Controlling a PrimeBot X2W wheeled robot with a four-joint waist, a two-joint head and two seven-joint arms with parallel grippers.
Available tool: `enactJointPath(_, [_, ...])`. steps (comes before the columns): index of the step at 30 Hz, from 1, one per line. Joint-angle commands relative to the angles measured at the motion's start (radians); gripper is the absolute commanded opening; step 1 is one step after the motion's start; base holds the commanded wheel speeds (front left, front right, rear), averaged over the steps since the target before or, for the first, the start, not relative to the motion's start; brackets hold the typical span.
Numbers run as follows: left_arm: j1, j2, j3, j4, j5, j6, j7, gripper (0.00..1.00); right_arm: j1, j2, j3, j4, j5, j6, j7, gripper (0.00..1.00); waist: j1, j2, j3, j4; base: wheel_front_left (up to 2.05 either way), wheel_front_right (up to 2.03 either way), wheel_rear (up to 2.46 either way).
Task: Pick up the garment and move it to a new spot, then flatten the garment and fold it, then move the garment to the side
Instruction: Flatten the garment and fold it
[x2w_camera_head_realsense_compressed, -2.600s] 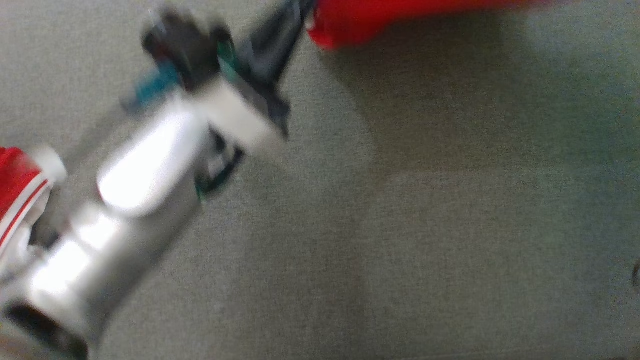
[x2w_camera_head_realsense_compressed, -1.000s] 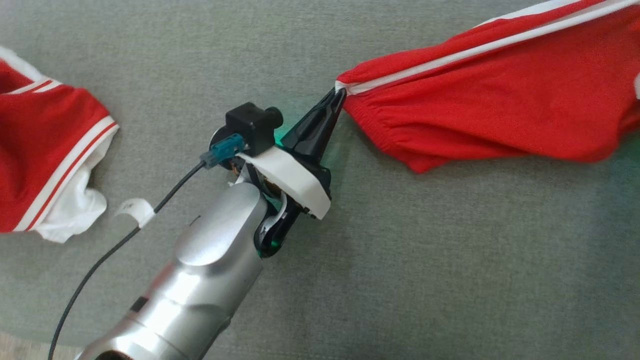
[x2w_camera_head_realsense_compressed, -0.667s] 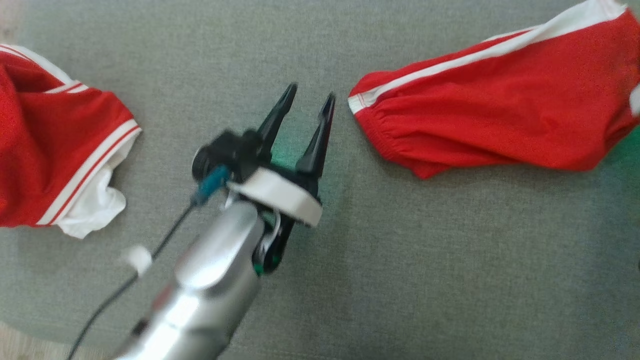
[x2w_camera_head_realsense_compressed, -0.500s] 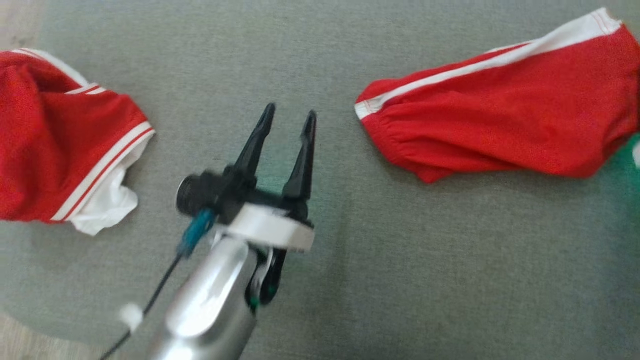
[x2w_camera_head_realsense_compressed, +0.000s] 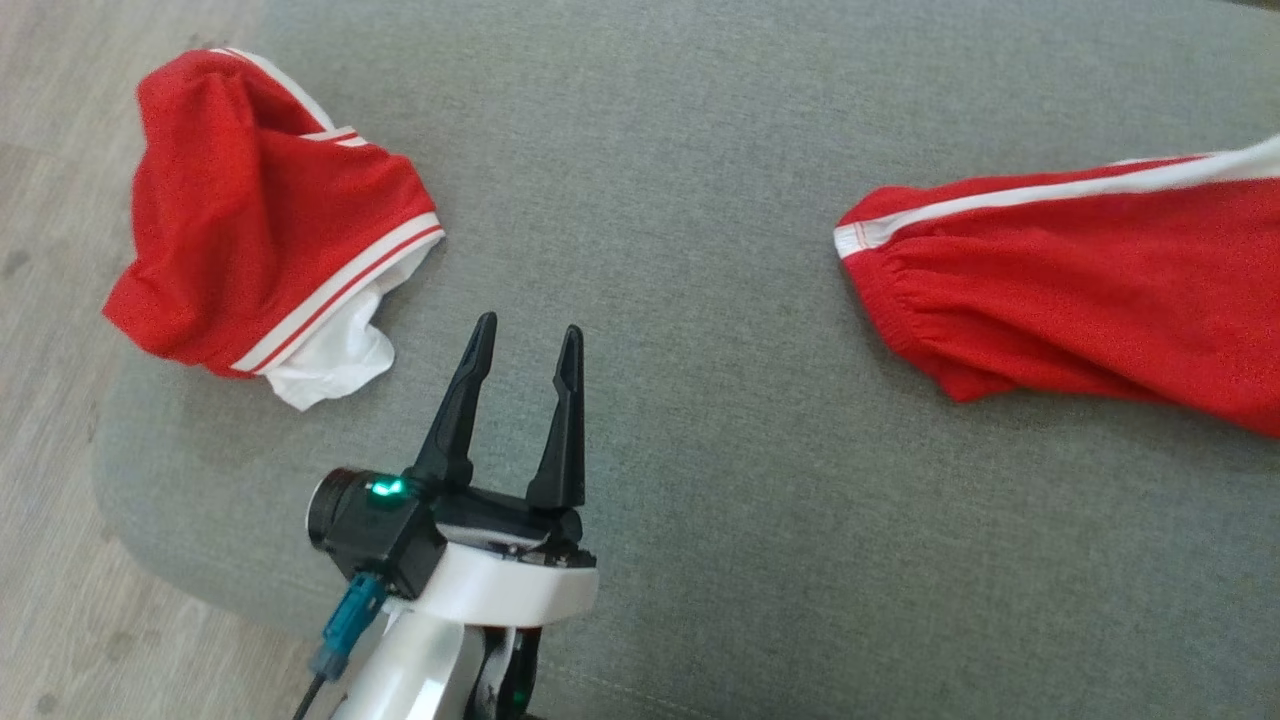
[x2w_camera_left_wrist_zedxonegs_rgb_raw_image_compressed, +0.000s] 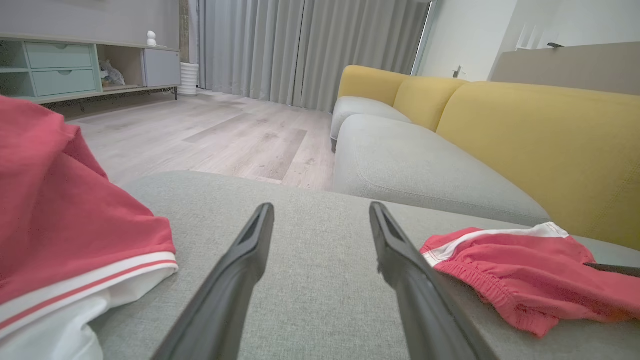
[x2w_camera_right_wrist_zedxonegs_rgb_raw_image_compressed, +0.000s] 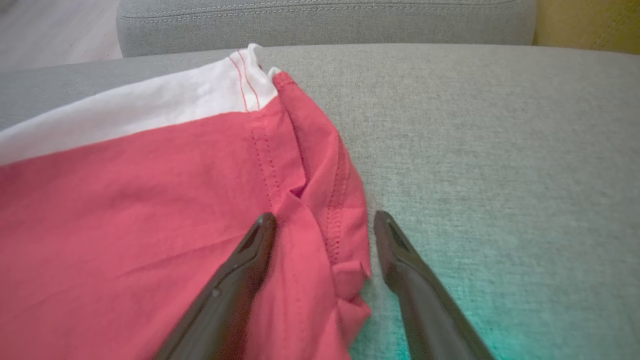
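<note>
Since red shorts (x2w_camera_head_realsense_compressed: 1080, 290) look light, limp, lying at 3 o'clock on grey sofa cushion (x2w_camera_head_realsense_compressed: 700, 520), pinch gathered waistband corners. Left gripper (x2w_camera_head_realsense_compressed: 530, 325) jaws spread, empty, at 7 o'clock; right gripper (x2w_camera_right_wrist_zedxonegs_rgb_raw_image_compressed: 324, 216) jaws spread, straddling shorts' stitched hem.

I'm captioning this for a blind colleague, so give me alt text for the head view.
The left gripper, fingers open and empty, points up over a grey cushion, between a bunched red garment near the cushion's left edge and a flatter red garment at right.
</note>
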Motion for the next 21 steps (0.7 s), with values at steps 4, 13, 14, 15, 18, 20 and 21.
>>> enactJointPath(4, [0.005,0.003,0.036,-0.056,-0.001,0.014,-0.005,1.0,0.022,0.007,-0.011,0.024,-0.022,-0.008,0.052,0.0,0.0,-0.0001,-0.016,-0.004,0.0,0.0,0.0])
enactJointPath(13, [0.008,0.003,0.071,-0.064,0.026,0.001,-0.005,1.0,-0.012,0.042,-0.067,0.025,-0.034,-0.008,-0.016,0.0,0.0,-0.0001,-0.033,-0.12,0.0,0.0,0.0])
enactJointPath(14, [0.01,0.003,0.076,-0.062,0.031,-0.003,-0.005,1.0,-0.011,0.043,-0.075,0.024,-0.04,-0.008,-0.023,0.0,0.0,-0.0001,-0.039,-0.137,0.0,0.0,0.0])
enactJointPath(15, [0.012,0.003,0.082,-0.059,0.035,-0.007,-0.005,1.0,-0.008,0.043,-0.081,0.023,-0.047,-0.008,-0.028,0.0,0.0,-0.0001,-0.047,-0.156,0.0,0.0,0.0])
enactJointPath(18, [0.016,0.003,0.096,-0.056,0.044,-0.017,-0.005,1.0,0.01,0.029,-0.105,0.019,-0.056,-0.008,-0.044,0.0,0.0,-0.0001,-0.059,-0.198,0.0,0.0,0.0])
enactJointPath(20, [0.016,0.003,0.1,-0.055,0.048,-0.023,-0.005,1.0,0.022,0.018,-0.119,0.013,-0.063,-0.008,-0.059,0.0,0.0,-0.0001,-0.065,-0.221,0.0,0.0,0.0])
enactJointPath(21, [0.016,0.003,0.1,-0.055,0.048,-0.023,-0.005,1.0,0.022,0.018,-0.119,0.013,-0.063,-0.008,-0.059,0.0,0.0,-0.0001,-0.065,-0.221,0.0,0.0,0.0])
